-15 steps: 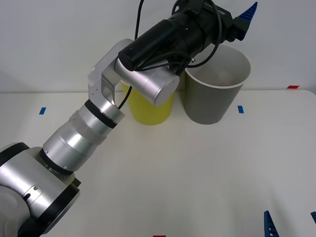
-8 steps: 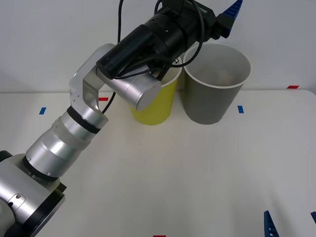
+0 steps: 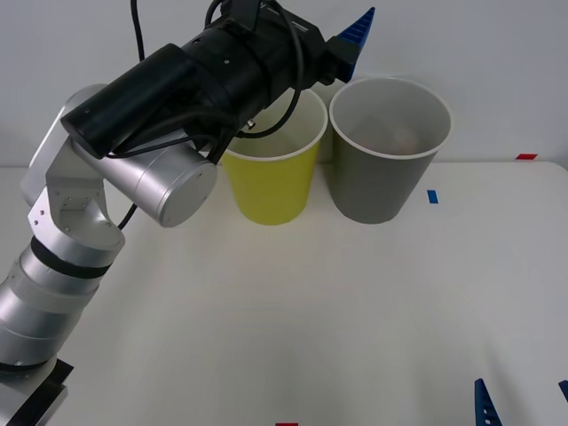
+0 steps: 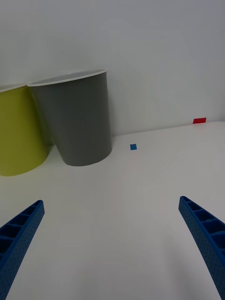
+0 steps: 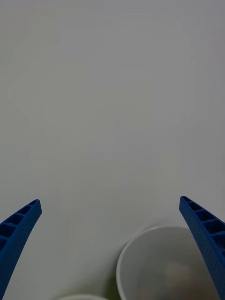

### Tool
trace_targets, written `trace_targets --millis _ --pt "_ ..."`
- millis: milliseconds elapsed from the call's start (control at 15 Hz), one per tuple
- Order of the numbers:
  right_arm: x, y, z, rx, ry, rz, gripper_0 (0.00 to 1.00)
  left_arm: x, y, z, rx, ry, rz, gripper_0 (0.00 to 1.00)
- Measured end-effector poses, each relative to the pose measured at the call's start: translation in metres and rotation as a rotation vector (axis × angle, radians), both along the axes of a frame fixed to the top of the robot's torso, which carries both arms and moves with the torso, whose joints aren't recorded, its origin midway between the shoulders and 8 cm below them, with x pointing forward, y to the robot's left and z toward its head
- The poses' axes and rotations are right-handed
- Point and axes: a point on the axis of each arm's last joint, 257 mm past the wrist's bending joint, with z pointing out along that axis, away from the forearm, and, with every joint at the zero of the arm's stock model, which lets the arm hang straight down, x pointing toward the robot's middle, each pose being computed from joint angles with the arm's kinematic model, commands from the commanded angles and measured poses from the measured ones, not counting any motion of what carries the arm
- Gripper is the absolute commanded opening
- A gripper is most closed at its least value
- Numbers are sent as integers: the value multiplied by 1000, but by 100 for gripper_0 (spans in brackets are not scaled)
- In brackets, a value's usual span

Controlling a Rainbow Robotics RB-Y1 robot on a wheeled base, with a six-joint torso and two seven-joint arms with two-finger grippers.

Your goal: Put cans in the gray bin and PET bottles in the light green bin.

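The gray bin (image 3: 389, 169) stood upright, white-rimmed, a pale object faintly visible inside, below the left gripper's (image 3: 355, 31) spread jaws. The light green bin (image 3: 271, 182) stood upright, touching its side, beneath that arm.

Light green bin (image 3: 271, 182) left of gray bin (image 3: 383, 173), touching, on table (image 3: 337, 311).

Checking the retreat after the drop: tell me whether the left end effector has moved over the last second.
Yes. The left end effector has swung toward the robot's left, from above the gray bin to above the light green bin. Both bins stayed put.
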Motion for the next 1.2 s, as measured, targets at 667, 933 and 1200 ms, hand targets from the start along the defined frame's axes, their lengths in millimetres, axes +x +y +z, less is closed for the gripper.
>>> trace_targets --millis 667,933,1200 --pt "0 0 0 0 0 0 100 -64 121 -31 17 113 214 100" --pt "0 0 0 0 0 0 100 -81 159 -50 -32 106 267 100" --pt "0 0 0 0 0 0 100 -96 195 -73 -53 79 317 100"
